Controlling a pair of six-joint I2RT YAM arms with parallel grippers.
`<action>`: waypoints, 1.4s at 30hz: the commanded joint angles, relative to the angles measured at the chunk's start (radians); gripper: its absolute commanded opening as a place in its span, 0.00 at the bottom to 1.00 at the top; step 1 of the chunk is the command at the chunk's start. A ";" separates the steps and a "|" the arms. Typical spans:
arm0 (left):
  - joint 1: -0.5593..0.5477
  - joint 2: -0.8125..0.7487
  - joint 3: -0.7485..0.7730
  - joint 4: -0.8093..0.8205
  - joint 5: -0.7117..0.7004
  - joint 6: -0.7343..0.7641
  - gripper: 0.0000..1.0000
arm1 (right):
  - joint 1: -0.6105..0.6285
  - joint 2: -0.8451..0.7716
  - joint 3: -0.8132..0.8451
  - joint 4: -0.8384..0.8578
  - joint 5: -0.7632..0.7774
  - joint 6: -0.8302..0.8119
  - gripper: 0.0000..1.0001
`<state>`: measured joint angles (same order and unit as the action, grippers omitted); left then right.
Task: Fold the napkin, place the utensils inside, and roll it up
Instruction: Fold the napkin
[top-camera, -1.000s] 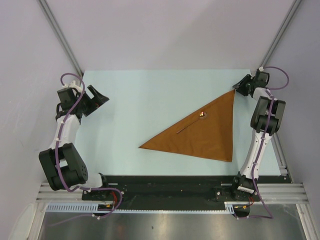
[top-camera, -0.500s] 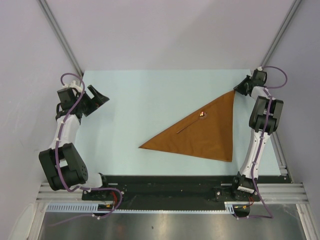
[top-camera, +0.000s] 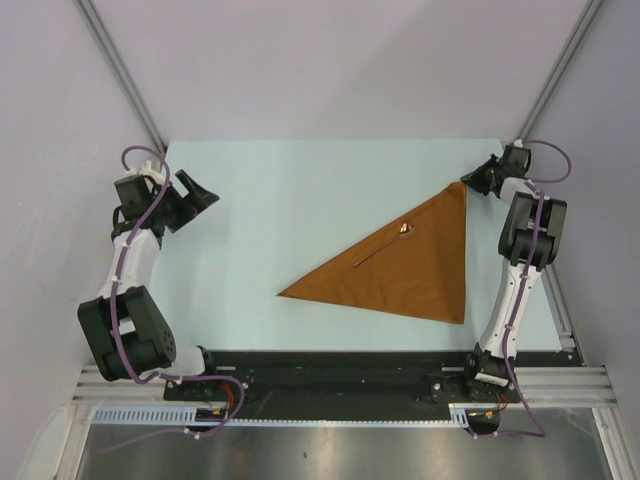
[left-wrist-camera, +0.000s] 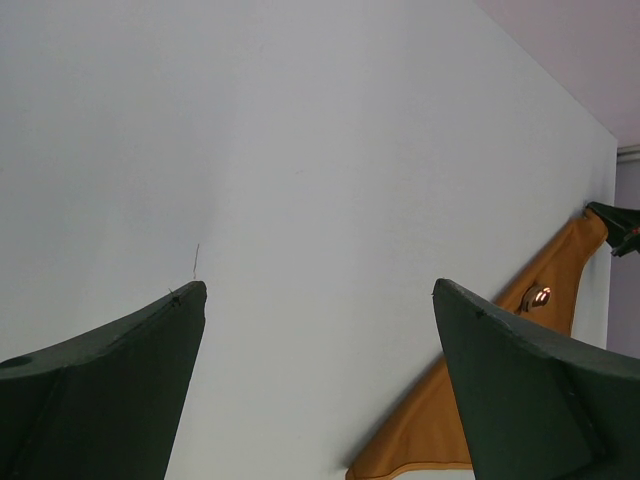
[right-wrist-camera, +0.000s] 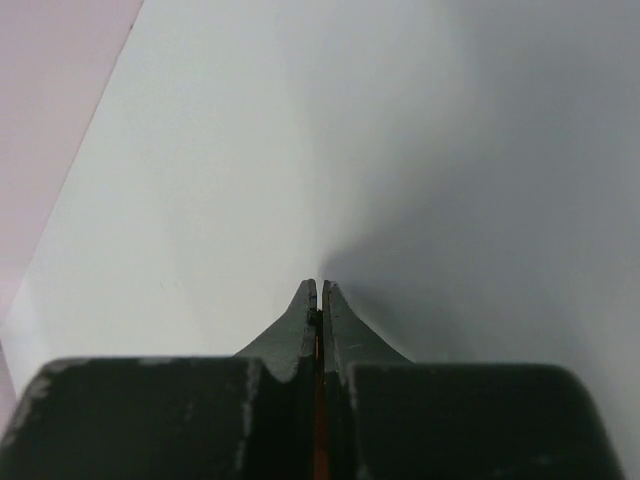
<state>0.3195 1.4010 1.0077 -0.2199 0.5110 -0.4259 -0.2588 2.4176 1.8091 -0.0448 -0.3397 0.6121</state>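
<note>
Gripping the far right corner of the napkin (top-camera: 410, 270), the right gripper (top-camera: 468, 184) has its jaws shut. Its wrist view shows a thin orange edge of cloth pinched between the closed fingers (right-wrist-camera: 302, 318).

The napkin lies flat on the table (top-camera: 260, 200) as a triangle, already folded. The spoon (top-camera: 380, 248) rests on top of the napkin near its far edge. Its copper bowl is toward the gripped corner and its handle points toward the napkin's left tip.

The left gripper (top-camera: 200, 192) hangs with jaws wide apart and empty, well apart from the napkin's left tip.

Assessment: the fold is done, the utensil is placed, and the rolling step is in hand.

The next move calls for carrying the gripped corner over the spoon toward the napkin's near left. It should stay low and steady, so the cloth wraps the spoon rather than flicking it off. The left arm may need to pin the napkin's left tip.
</note>
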 joint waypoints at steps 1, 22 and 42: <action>0.004 -0.017 0.019 0.034 0.040 -0.001 1.00 | 0.026 -0.153 -0.054 0.034 -0.051 0.031 0.00; 0.004 -0.034 -0.003 0.091 0.127 -0.056 0.99 | 0.345 -0.620 -0.658 0.079 0.134 -0.023 0.00; 0.006 -0.039 -0.008 0.108 0.155 -0.070 1.00 | 0.671 -0.718 -0.861 0.174 0.255 0.081 0.00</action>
<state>0.3195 1.3949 1.0077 -0.1417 0.6369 -0.4896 0.3641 1.6817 0.9482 0.0803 -0.1043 0.6613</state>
